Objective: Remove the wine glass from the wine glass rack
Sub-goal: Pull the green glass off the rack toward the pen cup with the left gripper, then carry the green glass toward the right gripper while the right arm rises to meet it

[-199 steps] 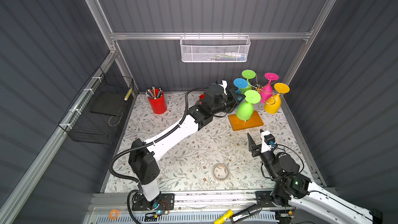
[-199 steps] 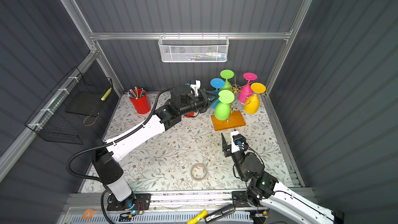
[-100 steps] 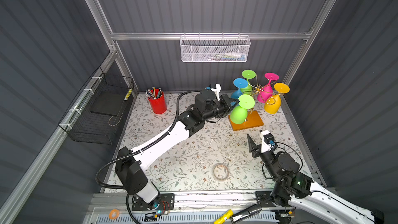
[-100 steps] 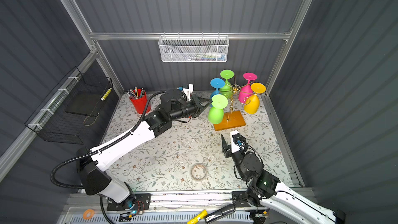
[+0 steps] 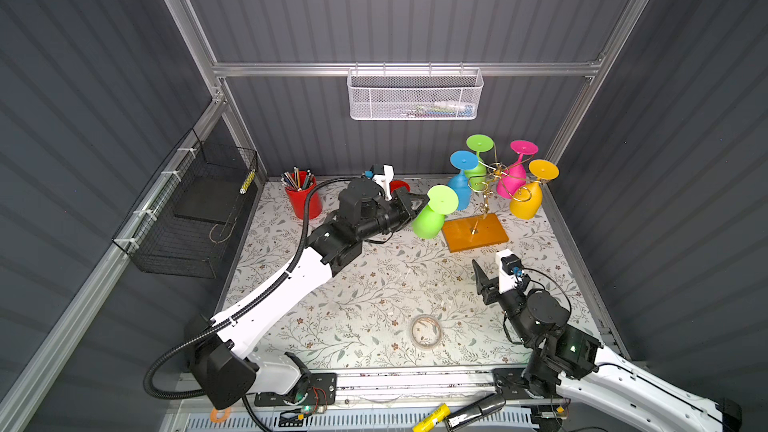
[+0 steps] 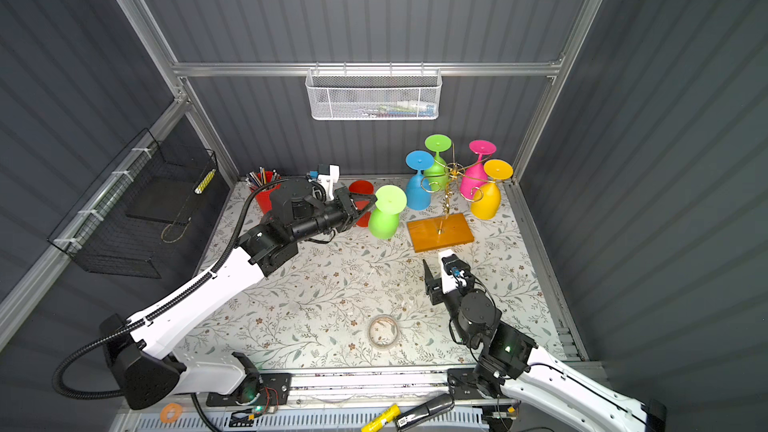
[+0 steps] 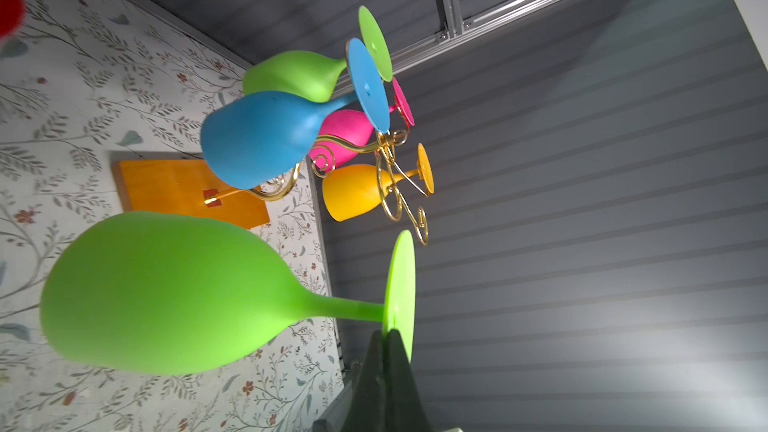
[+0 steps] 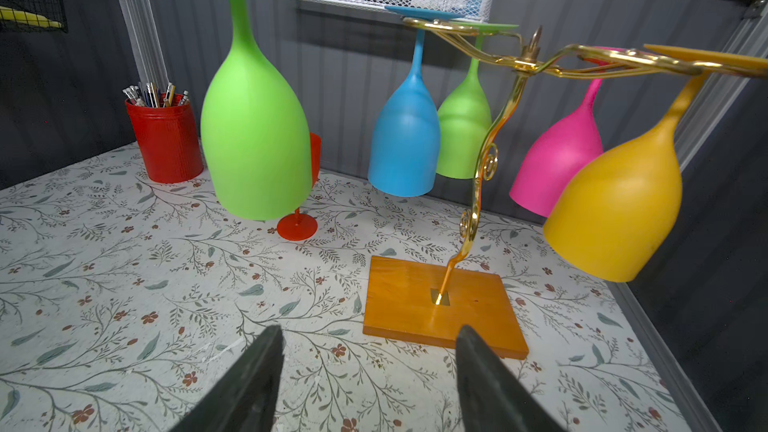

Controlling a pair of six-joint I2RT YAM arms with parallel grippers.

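Observation:
The wine glass rack (image 5: 483,201) (image 6: 446,201) is a gold wire tree on an orange wooden base (image 8: 440,305), standing at the back right. A blue, a green, a pink and a yellow glass hang upside down from its arms. A second green wine glass (image 5: 432,218) (image 6: 384,216) (image 7: 166,292) (image 8: 255,139) hangs bowl-down in the air, left of the rack and free of its arms. My left gripper (image 5: 423,200) (image 6: 371,201) (image 7: 390,332) is shut on the edge of that glass's round foot. My right gripper (image 5: 488,274) (image 6: 432,274) (image 8: 369,332) stands open and empty in front of the wooden base.
A red glass (image 5: 400,185) (image 8: 297,226) stands upright behind the held glass. A red pencil cup (image 5: 303,197) is at the back left. A white mesh basket (image 5: 415,95) hangs on the back wall and a black wire basket (image 5: 191,209) on the left wall. A tape ring (image 5: 426,330) lies near the front.
My left arm has drawn back to the left with the green glass, carrying it off the rack's arm and away from the base. The right gripper has barely moved.

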